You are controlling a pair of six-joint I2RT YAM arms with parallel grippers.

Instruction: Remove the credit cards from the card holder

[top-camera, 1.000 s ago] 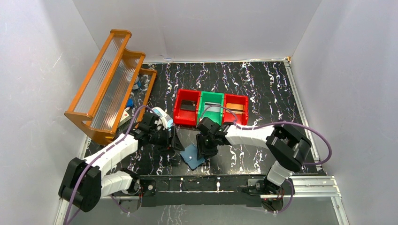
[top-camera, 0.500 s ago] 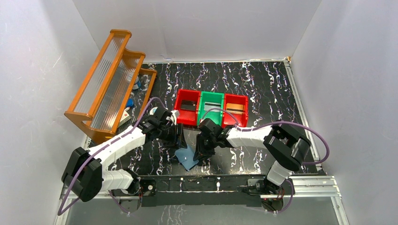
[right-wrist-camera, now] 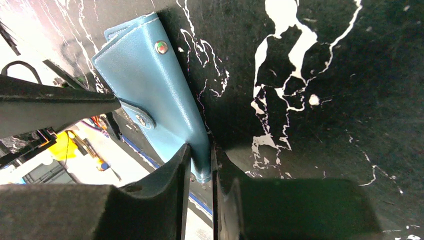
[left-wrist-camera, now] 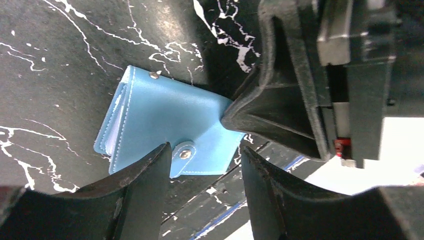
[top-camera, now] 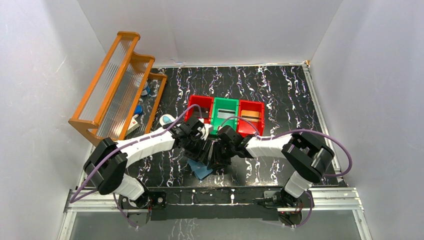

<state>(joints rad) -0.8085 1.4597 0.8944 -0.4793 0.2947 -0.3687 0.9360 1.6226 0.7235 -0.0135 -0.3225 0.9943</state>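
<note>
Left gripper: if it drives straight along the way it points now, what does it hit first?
The card holder: its snap tab lies between the open fingers of the left gripper, right ahead. The right gripper, pinching the holder's corner, sits just beside that line; depth unclear.

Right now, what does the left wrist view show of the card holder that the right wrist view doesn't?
Left wrist only: the left hand open, a finger either side of the card holder's snap tab. Right wrist only: both fingers of the right hand closed on the holder's corner. Both: the blue holder folded shut, its tab and stud showing, no card visible.
</note>
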